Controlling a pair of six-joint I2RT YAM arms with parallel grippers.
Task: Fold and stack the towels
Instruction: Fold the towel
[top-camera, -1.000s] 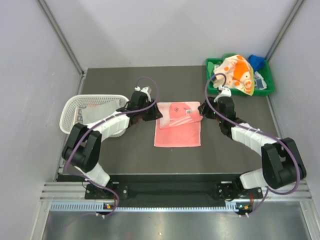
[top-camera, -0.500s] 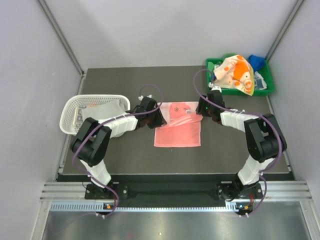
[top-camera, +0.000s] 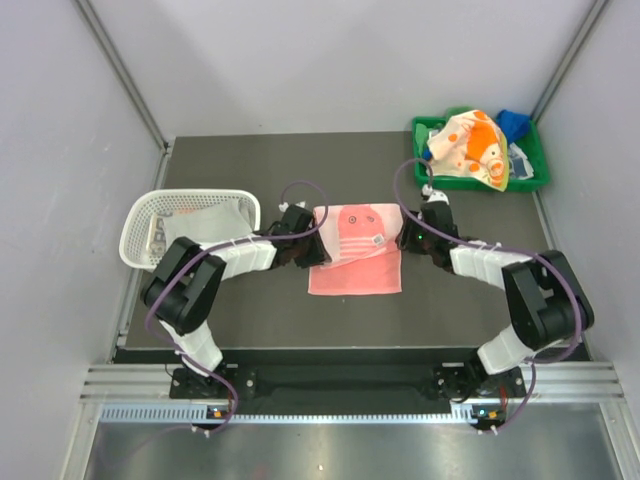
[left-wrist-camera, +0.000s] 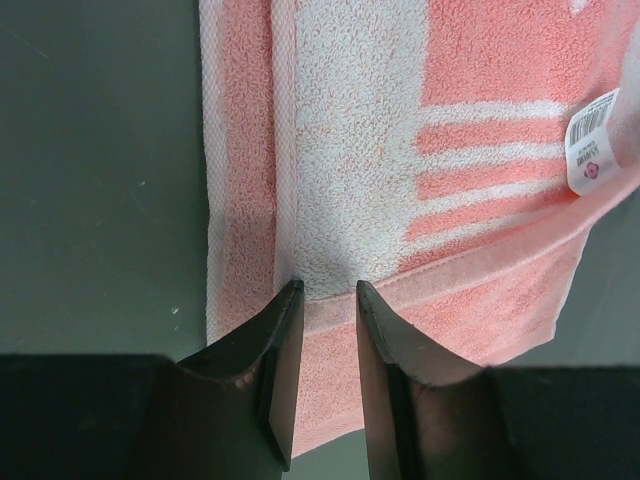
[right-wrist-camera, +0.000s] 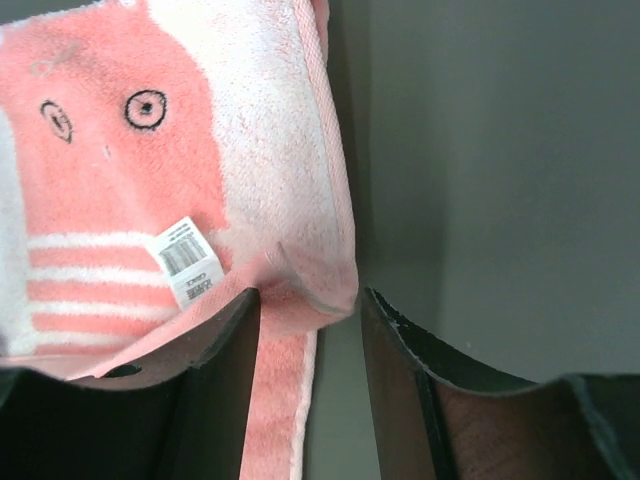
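Note:
A pink towel (top-camera: 355, 272) lies flat mid-table, its far part folded toward me so the striped rabbit face (top-camera: 355, 222) shows on top. My left gripper (top-camera: 308, 248) is at the flap's left corner. In the left wrist view it (left-wrist-camera: 325, 292) stands narrowly open, with the flap's hem (left-wrist-camera: 470, 262) lying flat across the gap. My right gripper (top-camera: 405, 235) is at the flap's right corner. Its jaws (right-wrist-camera: 310, 298) stand open around the bulged corner (right-wrist-camera: 325, 285); the left finger touches the cloth and the right finger is just apart from it.
A white perforated basket (top-camera: 140, 215) at the left holds a grey-white towel (top-camera: 200, 225). A green tray (top-camera: 425, 127) at the back right holds an orange-patterned towel (top-camera: 470, 145) and a blue one (top-camera: 512, 122). Grey walls enclose the dark table.
Both grippers have come toward the near side. The folded flap has come a little nearer, so that the stripes by the rabbit face now show. Both jaws have narrowed slightly.

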